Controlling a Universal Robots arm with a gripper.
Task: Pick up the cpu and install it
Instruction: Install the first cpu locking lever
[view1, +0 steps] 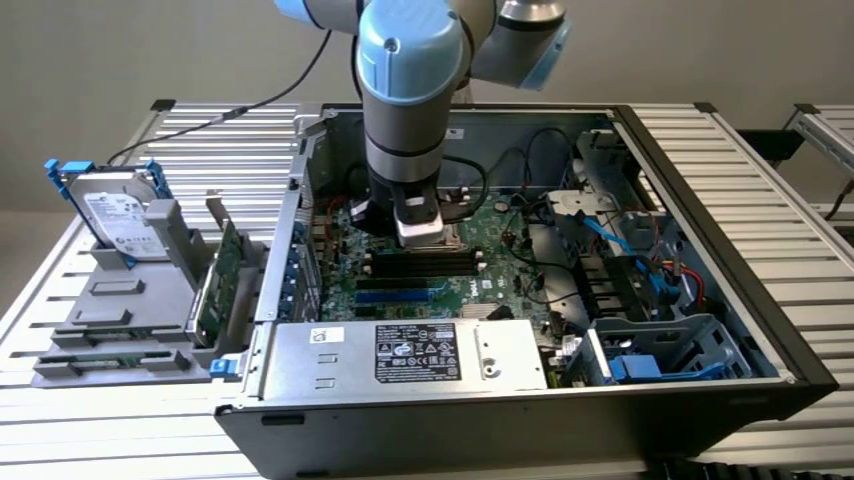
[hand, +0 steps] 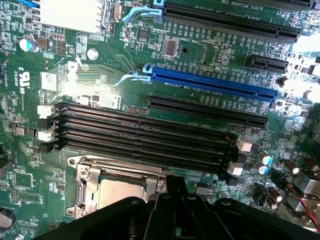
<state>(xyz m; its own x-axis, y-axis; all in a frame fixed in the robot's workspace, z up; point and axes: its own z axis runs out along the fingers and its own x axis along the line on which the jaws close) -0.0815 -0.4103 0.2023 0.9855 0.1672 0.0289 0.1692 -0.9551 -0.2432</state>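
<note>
Exterior view, item list. Open computer case (view1: 747, 300) lying on a slatted metal bench (view1: 80, 290), its side panel off and the green motherboard (view1: 501, 260) exposed. Robot arm (view1: 407, 90) reaching straight down into the case from above; gripper (view1: 424, 232) low over the board, on the side of the black memory slots (view1: 424, 264) nearer the case's far wall. Power supply (view1: 400, 355) with a black label along the case's near edge. Blue drive cage (view1: 667, 350) at the near corner on the exterior view's right. Outside the case, toward the bench edge on the exterior view's left: grey fixture (view1: 120, 320) carrying a hard drive (view1: 118, 218) in a blue bracket, standing upright, and a green expansion card (view1: 220, 285) on edge just beside the case wall.

Wrist view, item list. Gripper body, black, above a metal socket frame (hand: 85, 182). Cpu (hand: 117, 192), dull silver top, sitting flat within that frame, partly hidden by the gripper. Gripper fingers drawn together; whether they touch the cpu cannot be told. Four memory slots just beside the socket; blue expansion slot (hand: 215, 85) and black expansion slots (hand: 225, 22) further across the board.
</note>
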